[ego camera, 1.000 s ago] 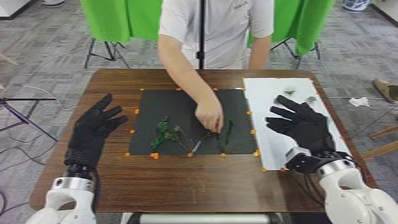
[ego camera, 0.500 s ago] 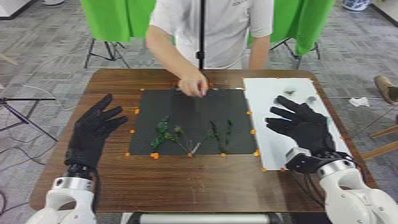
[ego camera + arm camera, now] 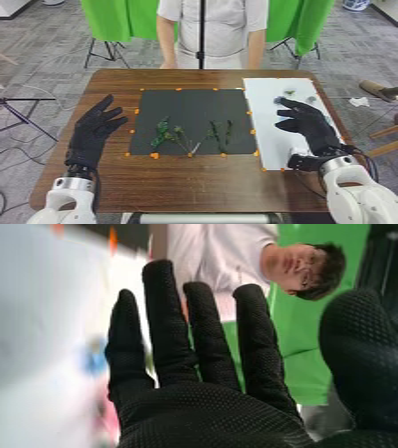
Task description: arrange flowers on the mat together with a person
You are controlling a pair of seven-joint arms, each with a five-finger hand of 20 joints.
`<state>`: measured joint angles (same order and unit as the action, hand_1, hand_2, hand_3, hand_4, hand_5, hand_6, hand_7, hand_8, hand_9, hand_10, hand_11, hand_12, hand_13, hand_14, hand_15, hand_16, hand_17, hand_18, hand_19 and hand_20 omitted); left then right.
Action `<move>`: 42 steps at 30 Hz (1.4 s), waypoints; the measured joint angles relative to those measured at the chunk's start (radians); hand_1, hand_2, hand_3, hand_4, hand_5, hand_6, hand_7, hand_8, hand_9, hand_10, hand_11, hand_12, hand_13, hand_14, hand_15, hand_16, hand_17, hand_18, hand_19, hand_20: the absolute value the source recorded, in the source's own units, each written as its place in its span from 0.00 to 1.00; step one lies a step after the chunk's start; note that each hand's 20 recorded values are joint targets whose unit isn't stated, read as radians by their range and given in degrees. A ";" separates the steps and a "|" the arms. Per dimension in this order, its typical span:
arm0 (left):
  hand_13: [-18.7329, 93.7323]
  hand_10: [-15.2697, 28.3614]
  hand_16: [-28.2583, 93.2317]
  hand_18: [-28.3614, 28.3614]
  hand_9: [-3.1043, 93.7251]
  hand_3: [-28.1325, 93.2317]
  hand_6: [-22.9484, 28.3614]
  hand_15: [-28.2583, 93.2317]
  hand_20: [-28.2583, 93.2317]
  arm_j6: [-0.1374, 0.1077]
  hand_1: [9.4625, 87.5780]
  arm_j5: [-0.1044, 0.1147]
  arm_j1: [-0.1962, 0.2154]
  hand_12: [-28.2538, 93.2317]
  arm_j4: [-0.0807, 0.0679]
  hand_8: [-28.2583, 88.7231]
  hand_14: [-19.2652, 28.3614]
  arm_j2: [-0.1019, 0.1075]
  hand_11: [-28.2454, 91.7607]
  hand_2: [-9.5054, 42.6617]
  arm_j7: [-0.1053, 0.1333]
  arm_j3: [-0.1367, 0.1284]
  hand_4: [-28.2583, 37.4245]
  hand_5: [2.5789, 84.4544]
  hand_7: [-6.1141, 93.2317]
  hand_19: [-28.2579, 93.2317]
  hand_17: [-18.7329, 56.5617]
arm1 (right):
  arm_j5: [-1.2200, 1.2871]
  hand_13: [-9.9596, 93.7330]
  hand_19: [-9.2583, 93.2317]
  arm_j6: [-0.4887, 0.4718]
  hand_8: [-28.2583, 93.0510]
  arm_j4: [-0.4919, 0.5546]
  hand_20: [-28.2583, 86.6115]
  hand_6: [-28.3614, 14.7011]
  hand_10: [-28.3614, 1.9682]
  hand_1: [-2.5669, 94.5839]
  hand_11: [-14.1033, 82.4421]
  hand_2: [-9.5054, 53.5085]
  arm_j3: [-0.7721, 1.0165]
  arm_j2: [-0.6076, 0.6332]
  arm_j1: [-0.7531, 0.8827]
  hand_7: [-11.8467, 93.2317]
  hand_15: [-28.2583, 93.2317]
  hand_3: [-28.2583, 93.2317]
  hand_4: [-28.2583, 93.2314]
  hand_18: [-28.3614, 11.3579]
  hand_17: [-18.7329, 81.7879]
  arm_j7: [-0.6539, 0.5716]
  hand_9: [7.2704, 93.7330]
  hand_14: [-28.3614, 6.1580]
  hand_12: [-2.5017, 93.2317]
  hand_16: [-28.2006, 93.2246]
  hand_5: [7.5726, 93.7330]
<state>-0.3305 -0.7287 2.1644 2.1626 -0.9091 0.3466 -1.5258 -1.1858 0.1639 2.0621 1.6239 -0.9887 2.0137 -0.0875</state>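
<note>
Across the brown bench (image 3: 187, 185), the layout stands as follows: white sheet (image 3: 266, 87) on the right, black mat (image 3: 191, 107) at the middle, orange markers (image 3: 155, 155) at the mat's border. Main change: the person's hand (image 3: 169, 64), among the stems a second ago and then over the mat's far edge, is now withdrawn to the far side of the bench, off the mat. Second change: the right hand (image 3: 313, 127) has shifted and turned slightly, and is now held above the white sheet, fingers extended and loosely apart, nothing in grasp. Left hand (image 3: 89, 132) is unmoved beside the mat, on its left, likewise released and empty. Flowers: all on the near half of the mat, lying flat. Leafy stem (image 3: 162, 132) to the left; thin branching stem (image 3: 179, 137) just beside it; then a gap; then two narrow green stems (image 3: 228, 132), close together, on the right. Their arrangement matches that of the preceding frame. Smallest items: a small green piece (image 3: 290, 92) and a grey-blue piece (image 3: 311, 100) toward the far end of the sheet; too small to identify. Inference: the person's placement is probably finished and the turn seems to pass to the robot, with the arrangement partway along. Next move likely calls for the right hand to lower and pinch a piece from the sheet. Risk: slender pieces may slip or roll, and a low pass over the mat could disturb the laid stems.
</note>
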 measured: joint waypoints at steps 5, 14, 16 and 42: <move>0.42 0.76 0.17 0.96 0.42 0.88 0.55 0.66 0.40 0.000 0.20 -0.001 0.000 0.31 0.000 0.17 0.97 0.000 0.43 0.30 0.000 0.000 0.03 0.42 0.17 0.65 0.15 | -0.206 0.59 0.75 0.039 0.11 -0.015 0.43 0.70 0.44 0.33 0.53 0.07 -0.022 0.078 -0.069 0.32 0.76 0.90 0.03 0.05 0.37 -0.139 0.52 0.41 0.22 0.34 0.46; 0.42 0.77 0.17 0.96 0.42 0.88 0.56 0.66 0.40 0.000 0.21 -0.002 -0.001 0.31 0.001 0.17 0.97 -0.001 0.43 0.30 0.000 0.000 0.03 0.42 0.18 0.65 0.15 | -0.646 0.67 0.81 0.044 0.11 -0.070 0.43 0.70 0.44 0.38 0.67 0.02 -0.177 0.214 -0.246 0.33 0.80 0.87 0.03 0.08 0.42 -0.386 0.59 0.46 0.24 0.35 0.51; 0.42 0.77 0.17 0.96 0.42 0.88 0.56 0.66 0.40 -0.001 0.21 -0.002 -0.002 0.31 0.001 0.17 0.98 -0.001 0.43 0.30 0.001 0.001 0.03 0.42 0.18 0.65 0.15 | -0.713 0.68 0.81 0.041 0.11 -0.094 0.43 0.70 0.44 0.38 0.67 0.01 -0.222 0.225 -0.283 0.33 0.80 0.87 0.04 0.08 0.43 -0.415 0.61 0.47 0.23 0.35 0.51; 0.42 0.76 0.17 0.96 0.42 0.88 0.55 0.66 0.39 0.000 0.21 -0.002 -0.037 0.31 0.000 0.17 0.97 0.001 0.43 0.30 0.000 0.008 0.04 0.42 0.18 0.65 0.15 | -1.040 0.80 0.83 -0.127 0.18 -0.325 0.42 0.73 0.64 0.53 0.46 0.00 -0.586 0.249 -0.568 0.37 0.72 0.81 0.00 0.12 0.46 -0.576 0.80 0.58 0.34 0.38 0.64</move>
<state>-0.3309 -0.7303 2.1275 2.1621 -0.9080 0.3470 -1.5175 -2.2260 0.0365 1.7368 1.0376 -0.7396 1.4459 -0.6633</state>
